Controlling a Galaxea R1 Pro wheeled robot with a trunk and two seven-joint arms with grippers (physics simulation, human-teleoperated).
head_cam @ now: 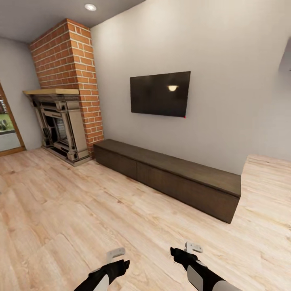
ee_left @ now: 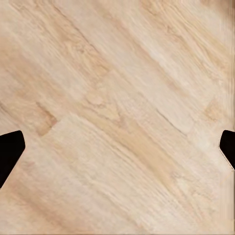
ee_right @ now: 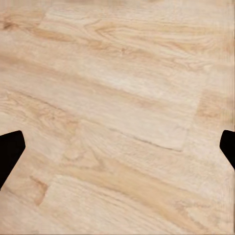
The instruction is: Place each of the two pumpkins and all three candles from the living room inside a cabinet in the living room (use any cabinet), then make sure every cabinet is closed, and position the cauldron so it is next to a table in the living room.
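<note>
While the robot faces the cabinet, both arms hang low and carry nothing.
Left pincer (head_cam: 120, 258): nearest, well short of the cabinet, over bare floor (head_cam: 60, 210); fingers wide apart, empty.
Right pincer (head_cam: 182, 252): beside it, likewise spread and empty.
Cabinet (head_cam: 173, 178): against the wall, under the TV (head_cam: 160, 93), its fronts looking shut.
Fireplace (head_cam: 60, 125): just past the cabinet's left end.
Risk: with no pumpkins or candles visible near the cabinet, driving closer wastes the approach and could bump its front.
</note>
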